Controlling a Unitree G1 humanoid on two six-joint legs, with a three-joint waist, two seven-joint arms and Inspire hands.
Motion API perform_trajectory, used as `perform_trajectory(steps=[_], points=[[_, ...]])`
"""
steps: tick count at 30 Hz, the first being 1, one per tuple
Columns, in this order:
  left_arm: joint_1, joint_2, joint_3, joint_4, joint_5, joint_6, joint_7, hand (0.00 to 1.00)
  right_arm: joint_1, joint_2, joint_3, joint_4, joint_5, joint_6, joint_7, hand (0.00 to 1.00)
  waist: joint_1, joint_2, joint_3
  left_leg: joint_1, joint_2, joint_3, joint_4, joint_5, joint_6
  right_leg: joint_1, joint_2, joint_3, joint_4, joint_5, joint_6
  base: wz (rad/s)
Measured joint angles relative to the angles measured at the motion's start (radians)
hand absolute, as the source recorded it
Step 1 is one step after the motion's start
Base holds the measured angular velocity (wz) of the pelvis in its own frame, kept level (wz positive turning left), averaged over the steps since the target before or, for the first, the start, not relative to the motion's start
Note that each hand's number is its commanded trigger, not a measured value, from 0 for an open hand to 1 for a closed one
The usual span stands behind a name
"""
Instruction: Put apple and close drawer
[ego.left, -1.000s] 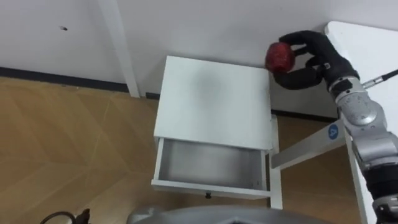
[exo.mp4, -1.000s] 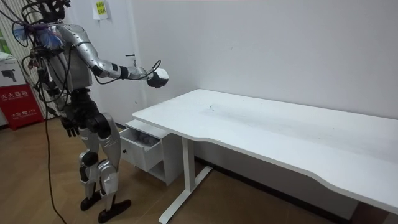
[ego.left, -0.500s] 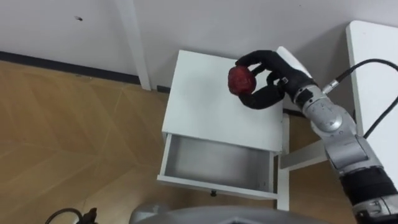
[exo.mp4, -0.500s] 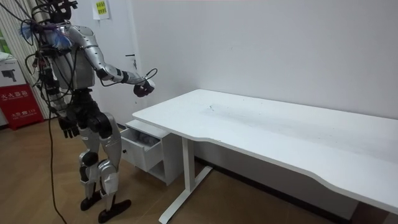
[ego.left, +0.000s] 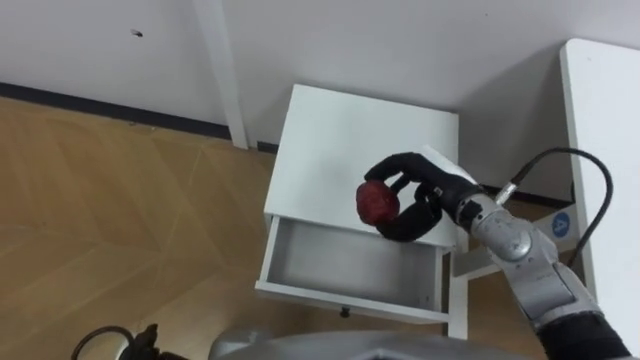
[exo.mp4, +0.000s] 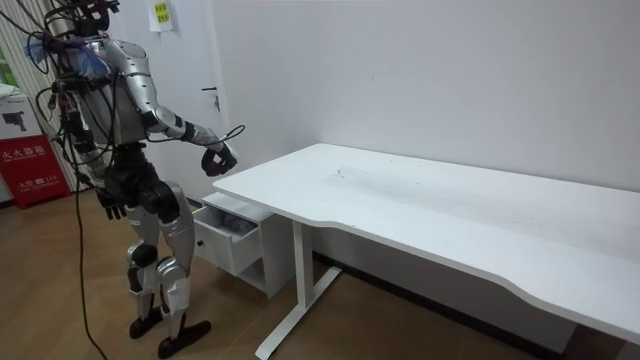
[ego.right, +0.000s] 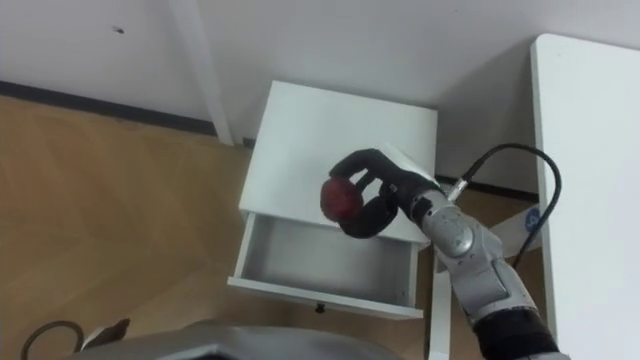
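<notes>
The right hand (ego.left: 435, 195) curls round the red apple (ego.left: 377, 201), held over the white cabinet's (ego.left: 350, 140) front edge, above the open drawer (ego.left: 340, 262). The left hand (exo.mp4: 110, 207) hangs beside the hip; it is open.

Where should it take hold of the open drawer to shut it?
By the small dark knob midway along the front panel of the drawer, coming from the robot's side. The drawer sticks out toward the robot, so a straight push there should slide it in evenly.
</notes>
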Motion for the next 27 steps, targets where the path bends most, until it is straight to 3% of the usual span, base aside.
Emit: perform_trajectory(steps=[10, 11, 12, 27], points=[[-0.015, -0.008, -0.003, 0.001, -0.007, -0.007, 0.001, 0.0, 0.025, 0.0, 0.012, 0.001, -0.053, 0.001, 0.036, 1.0, -0.007, 0.002, 0.0051, -0.003, 0.0, -0.002, 0.002, 0.0, 0.0, 0.0, 0.0, -0.002, 0.001, 0.0, 0.0, 0.0], [-0.016, -0.009, -0.003, 0.001, -0.007, -0.008, 0.001, 0.0, 0.025, 0.0, 0.014, 0.001, -0.053, 0.001, 0.042, 0.57, -0.008, 0.002, 0.0053, -0.004, 0.0, -0.002, 0.002, 0.0, 0.0, -0.001, 0.0, -0.002, 0.001, 0.0, 0.0, 0.0], [-0.017, -0.01, -0.003, 0.001, -0.007, -0.008, 0.001, 0.0, 0.025, 0.0, 0.016, 0.001, -0.053, 0.001, 0.043, 0.0, -0.008, 0.002, 0.0053, -0.004, 0.0, -0.002, 0.002, 0.0, 0.0, -0.001, 0.0, -0.002, 0.001, 0.0, 0.0, 0.0], [-0.028, -0.019, -0.003, 0.001, -0.01, -0.022, 0.001, 0.0, 0.027, 0.002, 0.022, 0.008, -0.087, 0.002, 0.064, 0.0, -0.009, 0.003, 0.0088, -0.006, -0.001, -0.002, 0.001, 0.0, 0.0, -0.003, 0.001, -0.003, 0.0, 0.0, 0.0, 0.0]])
